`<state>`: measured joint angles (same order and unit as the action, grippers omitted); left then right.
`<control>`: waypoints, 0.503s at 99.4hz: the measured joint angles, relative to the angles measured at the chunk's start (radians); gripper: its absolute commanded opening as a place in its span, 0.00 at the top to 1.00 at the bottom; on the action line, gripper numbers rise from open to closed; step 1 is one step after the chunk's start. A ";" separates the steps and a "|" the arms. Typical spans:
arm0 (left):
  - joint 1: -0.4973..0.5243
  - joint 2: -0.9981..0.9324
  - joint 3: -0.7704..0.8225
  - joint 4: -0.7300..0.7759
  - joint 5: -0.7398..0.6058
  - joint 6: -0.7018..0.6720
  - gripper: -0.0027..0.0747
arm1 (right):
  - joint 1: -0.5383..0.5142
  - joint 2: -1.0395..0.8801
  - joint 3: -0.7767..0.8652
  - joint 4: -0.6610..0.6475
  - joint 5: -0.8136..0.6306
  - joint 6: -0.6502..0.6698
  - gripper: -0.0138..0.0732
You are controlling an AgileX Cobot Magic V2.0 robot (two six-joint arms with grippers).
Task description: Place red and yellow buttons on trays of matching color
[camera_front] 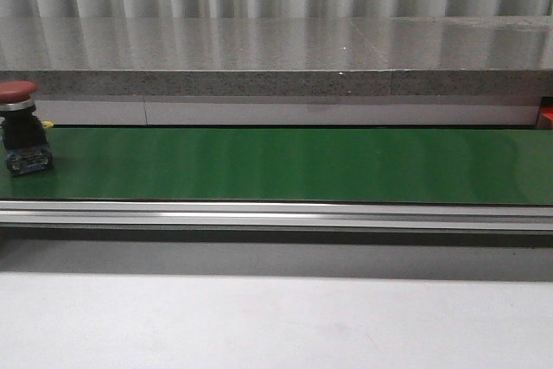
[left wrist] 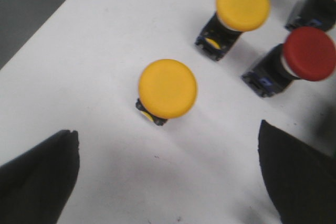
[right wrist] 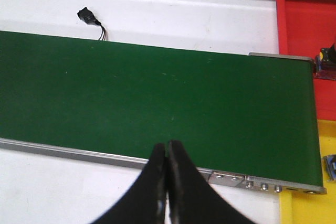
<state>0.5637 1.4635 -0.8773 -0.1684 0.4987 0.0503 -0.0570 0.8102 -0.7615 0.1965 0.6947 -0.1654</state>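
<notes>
Left gripper (left wrist: 168, 182) spread wide above a yellow button (left wrist: 167, 88); right gripper (right wrist: 167, 182) pressed closed, empty, over the green belt (right wrist: 157, 103).

- A long green belt (camera_front: 285, 166) runs from side to side. In the right wrist view it starts just past the closed jaw tips and spreads far out ahead of them.
- A shiny metal rail (camera_front: 276, 213) runs along the near edge of the belt, right by the jaw tips.
- A small black plug with thin wires (right wrist: 89, 18) lies on the white strip past the belt's far edge, well away from the jaws.
- A white table (left wrist: 105, 35) fills the space between the open jaws in the left wrist view.
- A grey speckled stone ledge (camera_front: 276, 54) sits behind the belt.
</notes>
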 measured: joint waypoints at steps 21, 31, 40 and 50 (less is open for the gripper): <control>0.014 0.123 0.000 0.000 -0.081 -0.005 0.14 | 0.000 0.000 0.000 0.000 0.000 0.000 0.98; 0.014 0.179 -0.017 0.000 -0.093 -0.005 0.14 | 0.000 0.000 0.000 0.000 0.000 0.000 0.98; 0.014 0.225 -0.050 0.000 -0.097 -0.005 0.14 | 0.000 0.000 0.000 0.000 0.000 0.000 0.98; 0.014 0.264 -0.088 0.000 -0.100 -0.005 0.14 | 0.000 0.000 0.000 0.000 0.000 0.000 0.98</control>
<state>0.5782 1.7277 -0.9657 -0.1684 0.3990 0.0455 -0.0570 0.8102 -0.7615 0.1965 0.6947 -0.1654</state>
